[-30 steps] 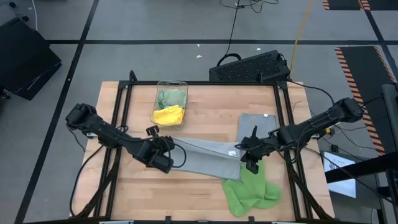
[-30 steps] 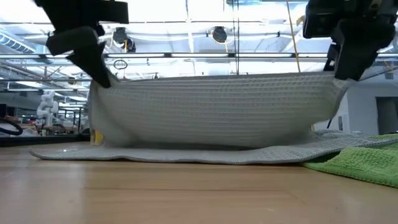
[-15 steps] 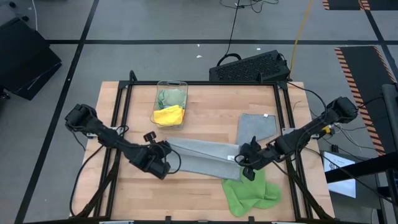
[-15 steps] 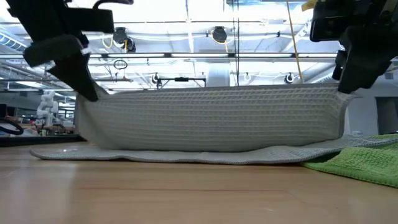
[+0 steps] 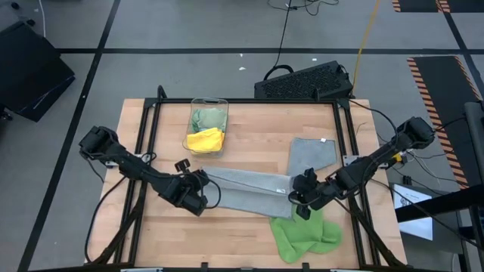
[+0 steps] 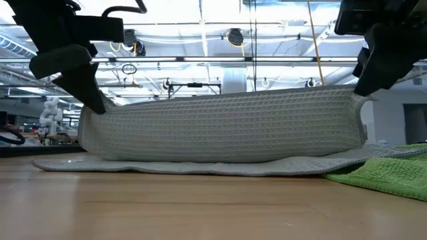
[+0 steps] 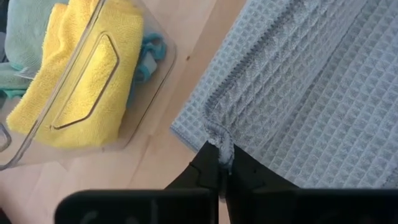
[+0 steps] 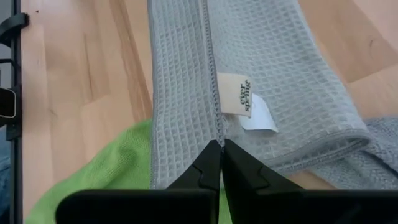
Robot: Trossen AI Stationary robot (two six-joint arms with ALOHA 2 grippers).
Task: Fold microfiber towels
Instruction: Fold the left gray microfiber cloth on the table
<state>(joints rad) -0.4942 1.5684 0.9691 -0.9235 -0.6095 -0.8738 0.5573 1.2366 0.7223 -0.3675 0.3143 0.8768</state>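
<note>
A clear plastic bin (image 5: 206, 125) with rounded corners is seen toward the far side of the wooden counter (image 5: 249, 147); a yellow towel (image 5: 205, 140) of fluffy pile is packed in it, with a pale green towel (image 5: 209, 117) behind it and a scrap of light blue cloth (image 7: 151, 53) showing in the left wrist view. A grey waffle-weave towel (image 5: 249, 192) is stretched across the middle of the counter, its long axis running from left to right and slanting slightly toward the near edge at the right. One corner is pinched in the closed left pincer (image 5: 198, 187), and the stitched hem beside a white tag (image 8: 244, 102) is clamped in the closed right pincer (image 5: 300, 201). In the low view the held edge is lifted as a long sagging band, while the lower layer lies flat on the wood. A second grey towel (image 5: 312, 156) lies flat behind the right pincer, and a bright green terry towel (image 5: 304, 236) is crumpled near the front edge, partly under the grey one.
</note>
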